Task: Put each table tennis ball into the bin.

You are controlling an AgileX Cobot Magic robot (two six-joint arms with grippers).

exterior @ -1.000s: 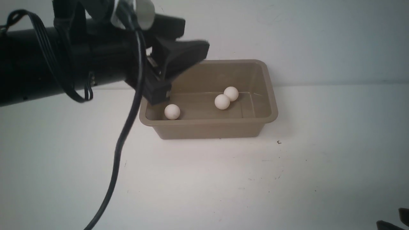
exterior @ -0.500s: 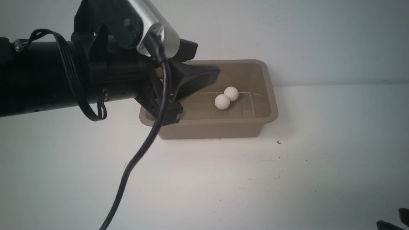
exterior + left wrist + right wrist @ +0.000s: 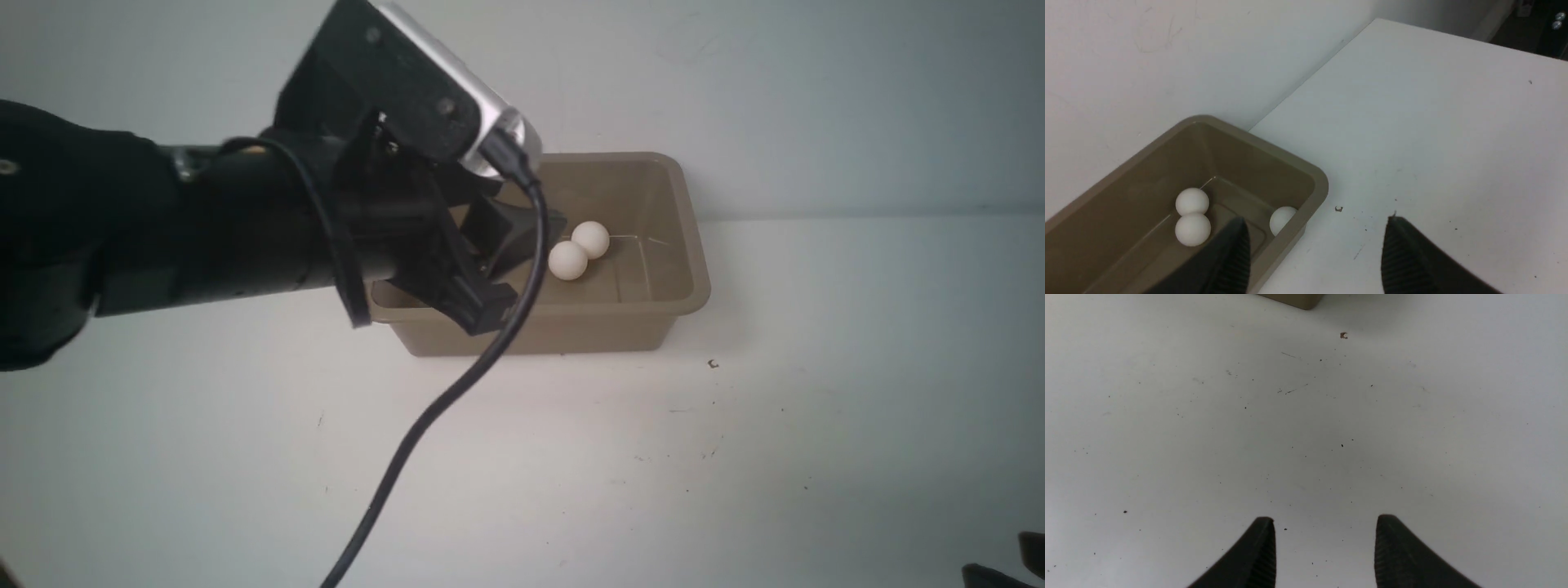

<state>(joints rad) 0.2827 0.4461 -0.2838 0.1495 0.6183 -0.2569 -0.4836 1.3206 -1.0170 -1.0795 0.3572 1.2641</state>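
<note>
**Bin** [image 3: 692, 287]: grey-brown plastic tub with rounded corners and a flared rim. It stands on the white counter [image 3: 653, 474], close to the back wall [image 3: 816, 98], with a long side toward the robot.

**Balls**: three white ones in view, all inside the bin.
- One ball [image 3: 589, 239] touches a second ball [image 3: 567, 260] on the bin's floor, right of its middle.
- A third ball [image 3: 1283, 218] lies against the near long wall. The rim partly hides it, and only the left wrist view shows it.

**Left fingers** [image 3: 1231, 257]: black and ridged, set moderately apart, with nothing between them. The left arm [image 3: 204, 237] carries them in from the left and covers the bin's left end in the front view. From the wrist, one finger shows over the bin's inside and the other over bare counter in front of it.

**Right fingers** [image 3: 1404, 555]: black, likewise apart and empty, over bare counter well to the near right of the bin.

**Cable** [image 3: 424, 425]: black, hanging from the silver housing on the left wrist down across the front view.

**Mark** [image 3: 713, 364]: a small dark speck on the counter, just beside the bin's near right corner.
</note>
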